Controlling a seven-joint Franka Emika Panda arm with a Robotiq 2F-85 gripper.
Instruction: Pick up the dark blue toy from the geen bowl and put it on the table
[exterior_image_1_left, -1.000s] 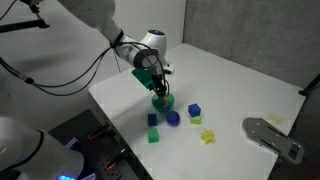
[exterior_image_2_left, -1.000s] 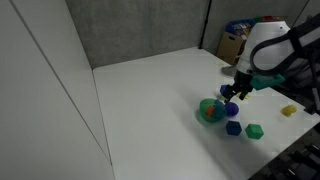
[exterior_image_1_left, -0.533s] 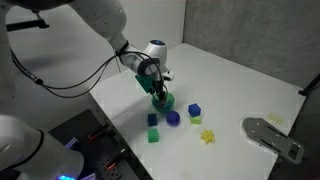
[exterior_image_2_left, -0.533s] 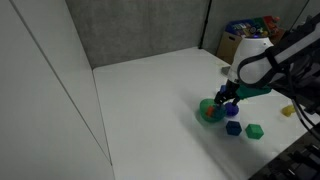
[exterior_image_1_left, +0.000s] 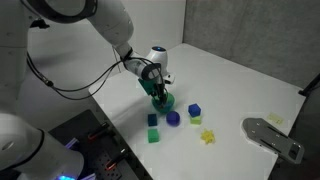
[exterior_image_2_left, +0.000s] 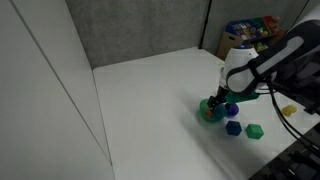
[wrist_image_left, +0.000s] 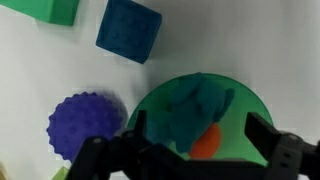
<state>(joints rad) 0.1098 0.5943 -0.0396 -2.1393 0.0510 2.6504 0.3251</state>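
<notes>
Finds the gripper (wrist_image_left: 198, 135) down low over the green bowl (wrist_image_left: 252, 100), jaws spread wide to either side of the bowl's contents and clamped on nothing. Places the dark blue toy (wrist_image_left: 195, 103) inside the bowl, between the fingers (wrist_image_left: 262, 132), with something orange (wrist_image_left: 207, 146) tucked under it and mostly covered. Cannot tell whether either finger touches the toy. Cuts the fingers off at the wrist view's lower border.

In both exterior views, hides only part of the bowl (exterior_image_1_left: 164, 102) (exterior_image_2_left: 207, 111) behind the gripper (exterior_image_1_left: 158, 92) (exterior_image_2_left: 217, 103); too small in the first to make out the toy. Sets the bowl near the middle of the white table (exterior_image_1_left: 240, 80), well clear of the corners. Just beside the bowl: a purple spiky ball (wrist_image_left: 85, 125), a blue cube (wrist_image_left: 128, 30), and a green block (wrist_image_left: 45, 8) cropped by the top border.
</notes>
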